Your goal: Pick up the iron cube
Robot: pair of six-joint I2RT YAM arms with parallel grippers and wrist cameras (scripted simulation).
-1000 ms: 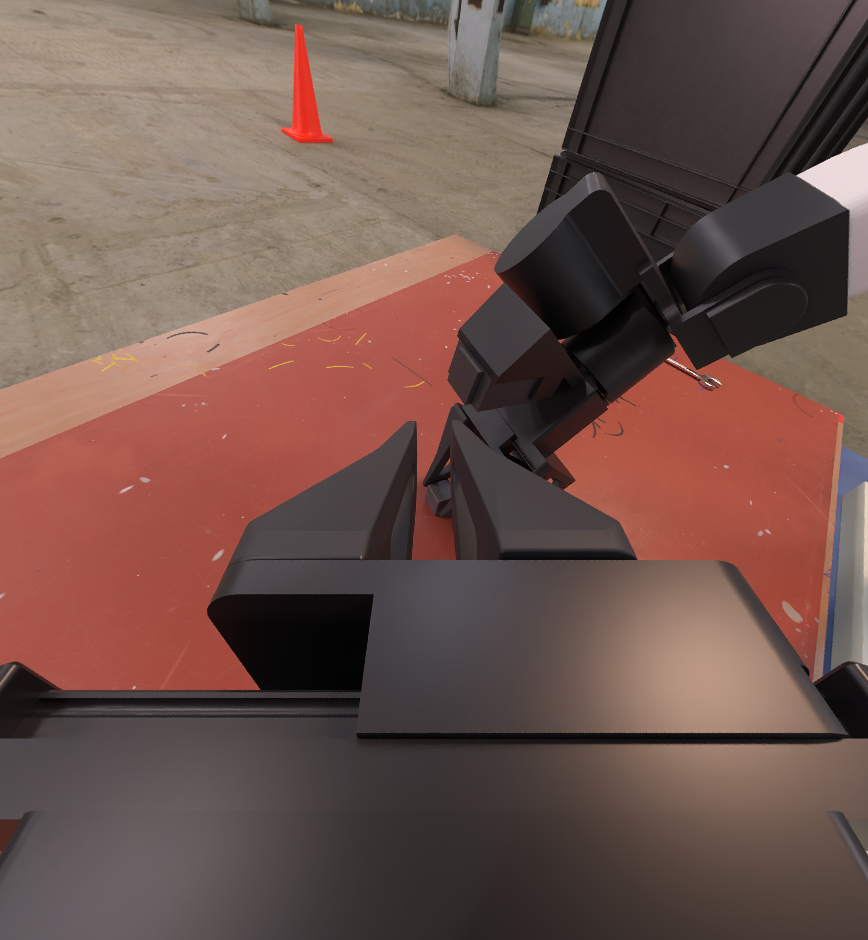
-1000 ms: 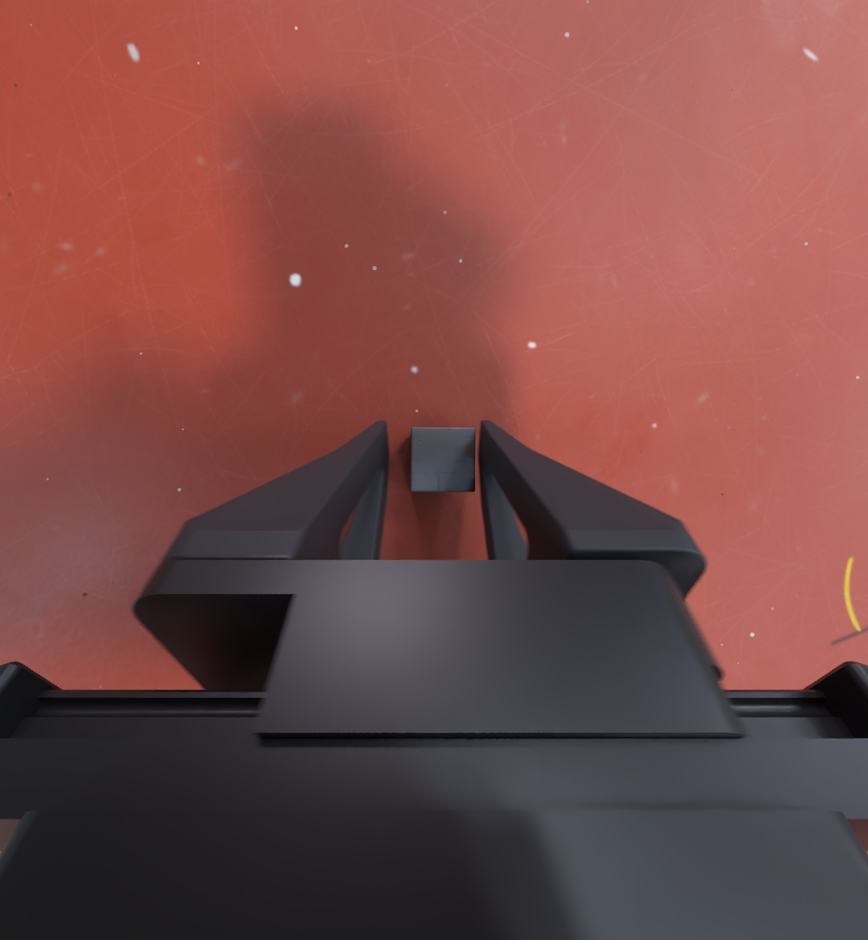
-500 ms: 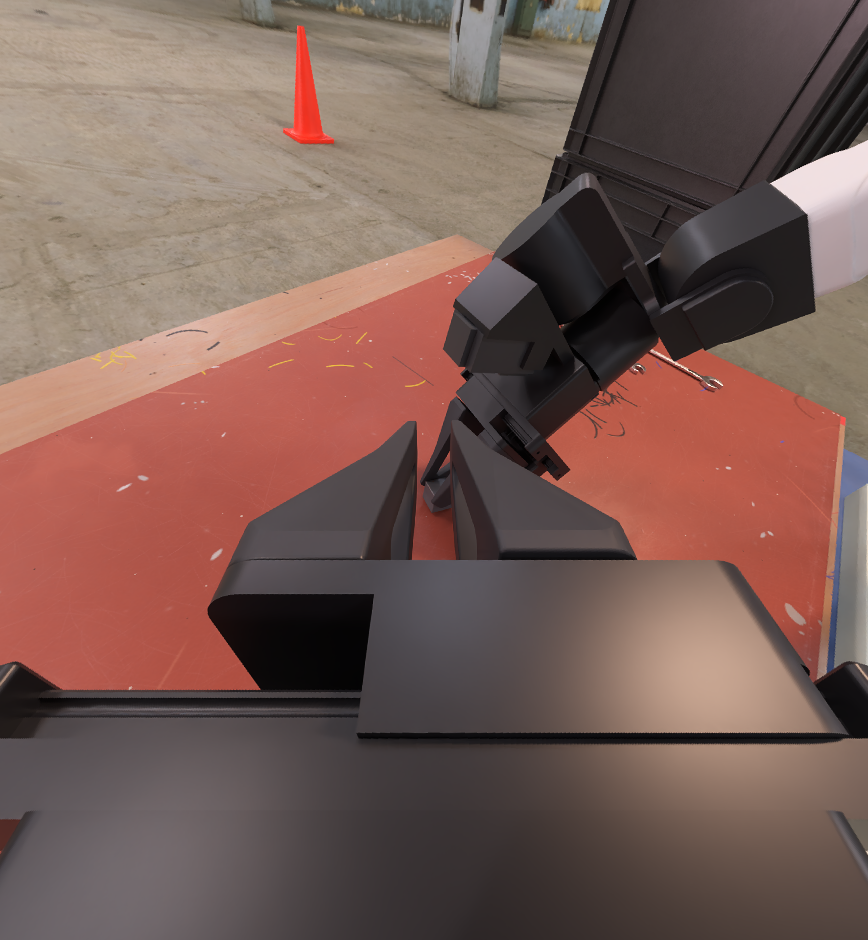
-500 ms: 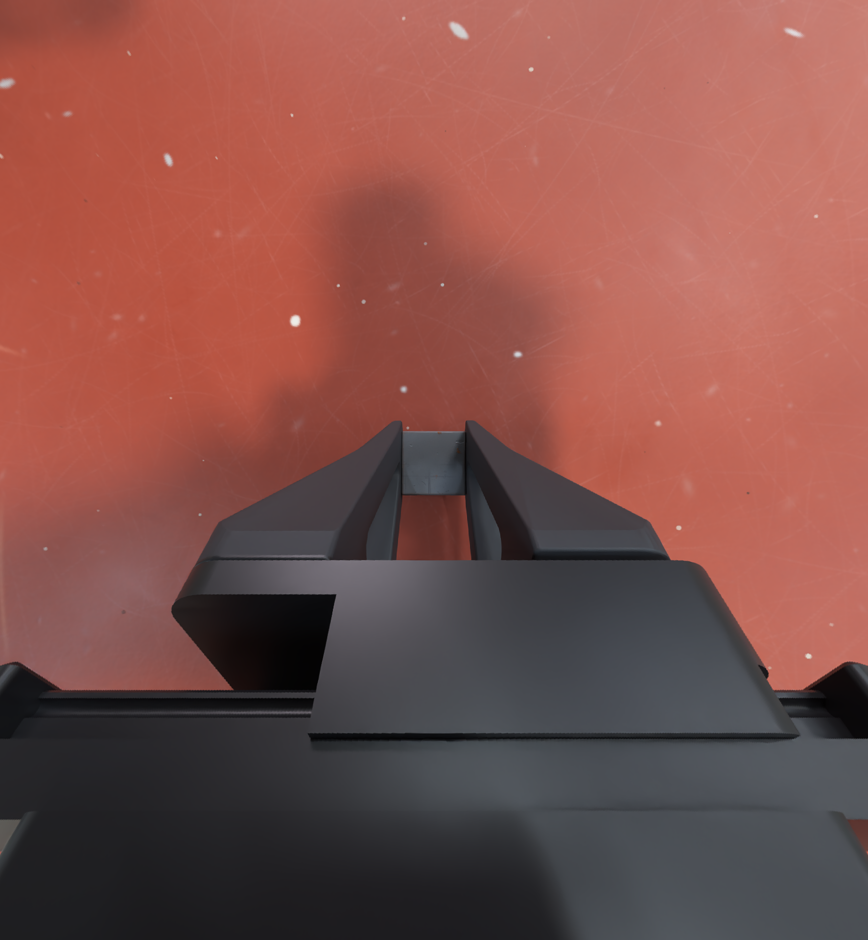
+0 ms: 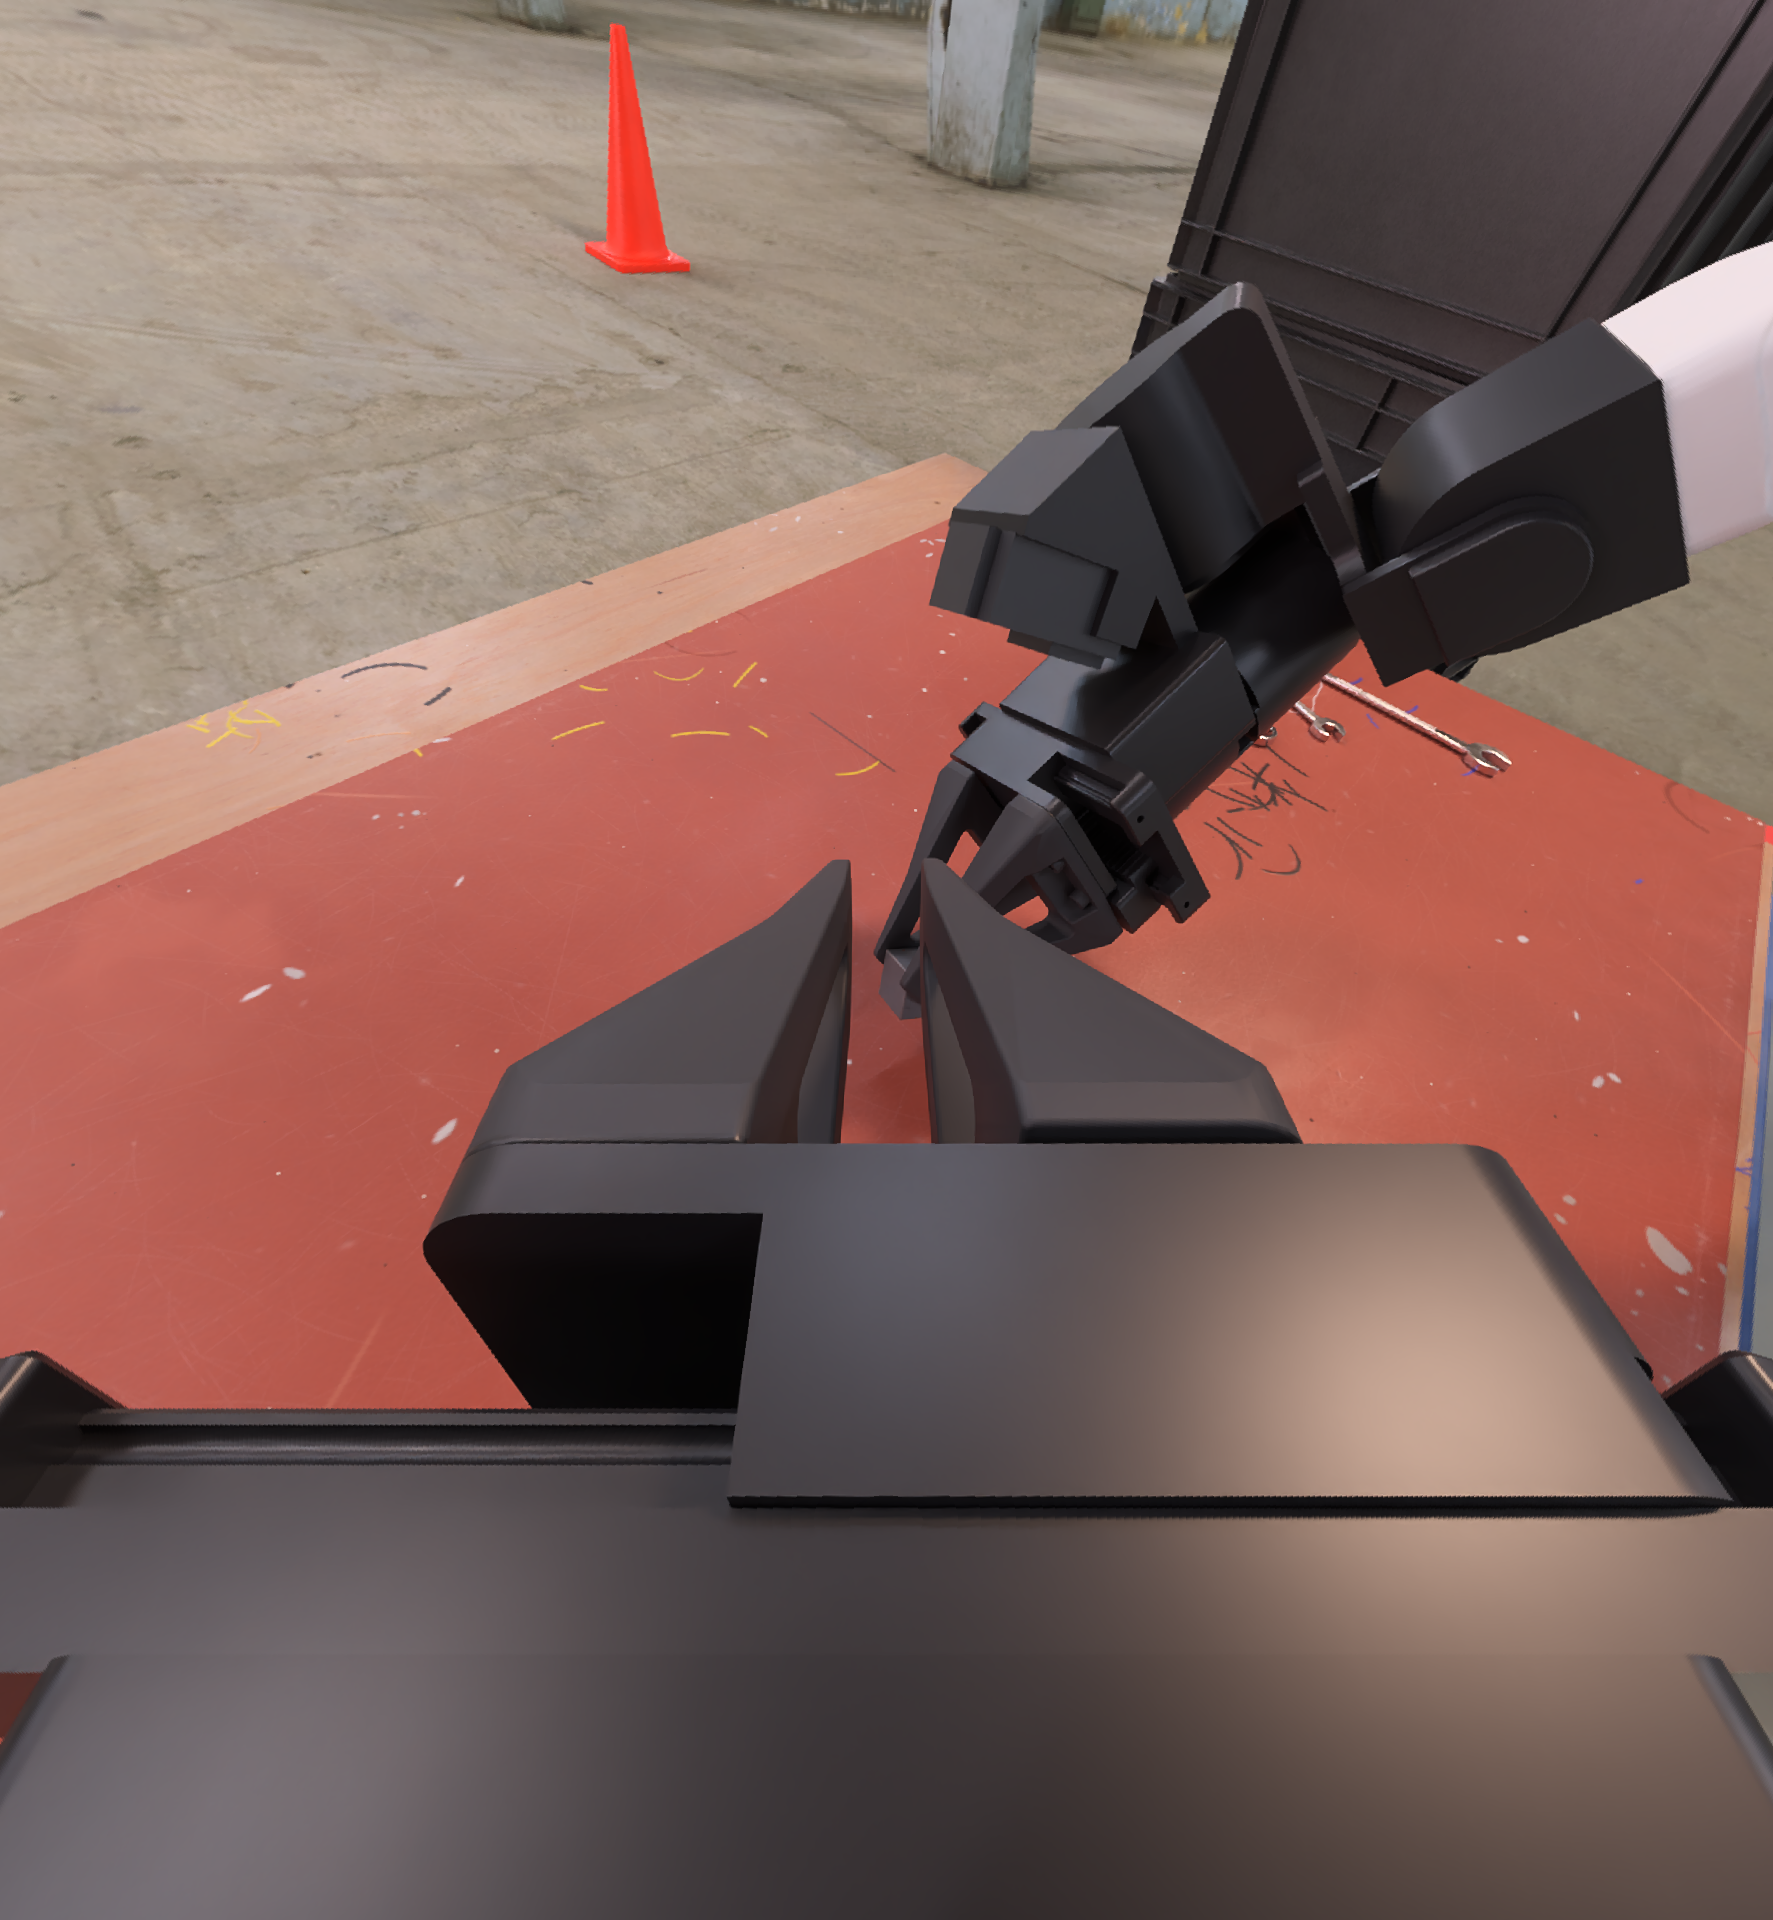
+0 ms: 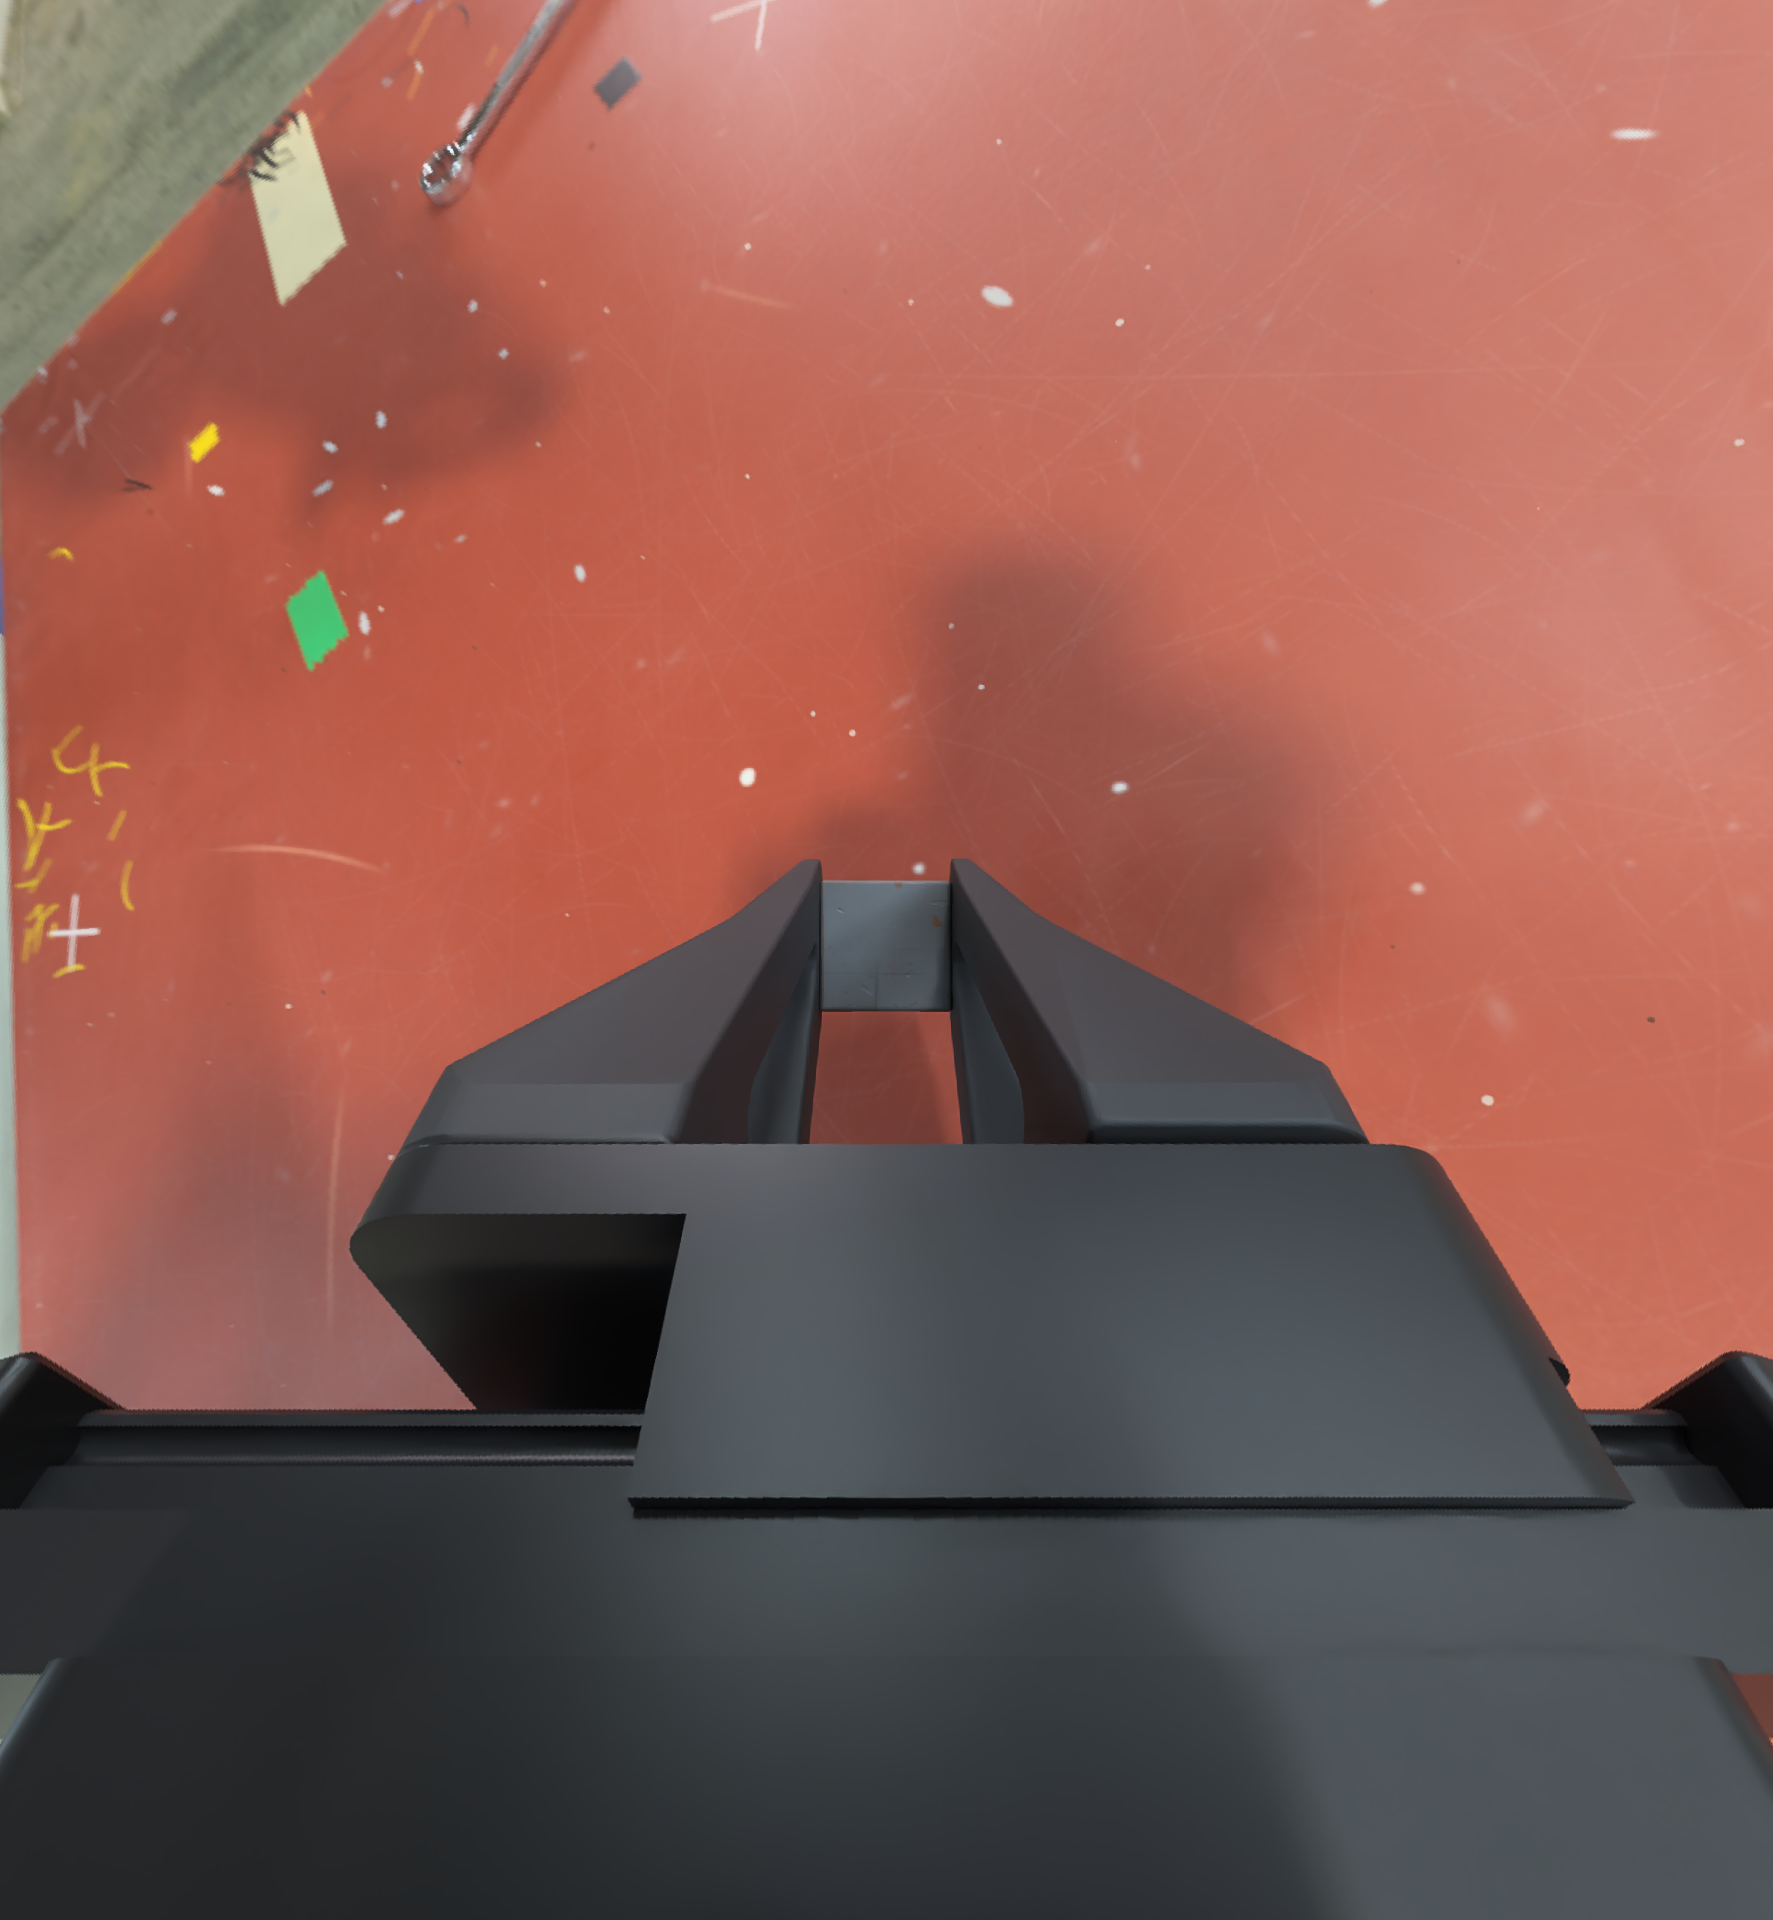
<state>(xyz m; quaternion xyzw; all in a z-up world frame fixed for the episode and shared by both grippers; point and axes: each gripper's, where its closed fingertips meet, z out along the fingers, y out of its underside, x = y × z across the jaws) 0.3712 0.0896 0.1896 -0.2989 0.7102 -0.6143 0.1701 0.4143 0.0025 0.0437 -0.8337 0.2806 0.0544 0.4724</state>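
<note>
The iron cube (image 6: 885, 945) is small, dull grey and scuffed. My right gripper (image 6: 885, 883) is shut on it, with both fingers pressed against its sides, and holds it well above the red mat (image 6: 1277, 416). In the left wrist view the right gripper (image 5: 903, 971) hangs tilted over the mat, and a corner of the cube (image 5: 897, 989) shows at its fingertips. My left gripper (image 5: 885, 883) is held up above the mat, well away from the cube. Its fingers are nearly together with nothing between them.
A wrench (image 6: 487, 114) and a beige tag (image 6: 295, 213) lie near a corner of the mat, at the top left of the right wrist view, with a green patch (image 6: 316, 620) nearby. The wrench (image 5: 1422, 727) lies behind the right arm. A dark case (image 5: 1484, 156) and an orange cone (image 5: 633, 177) stand beyond the table.
The right gripper closed on the cube and lifted it off the mat, so more of the mat now shows beneath it. The left gripper has moved only slightly.
</note>
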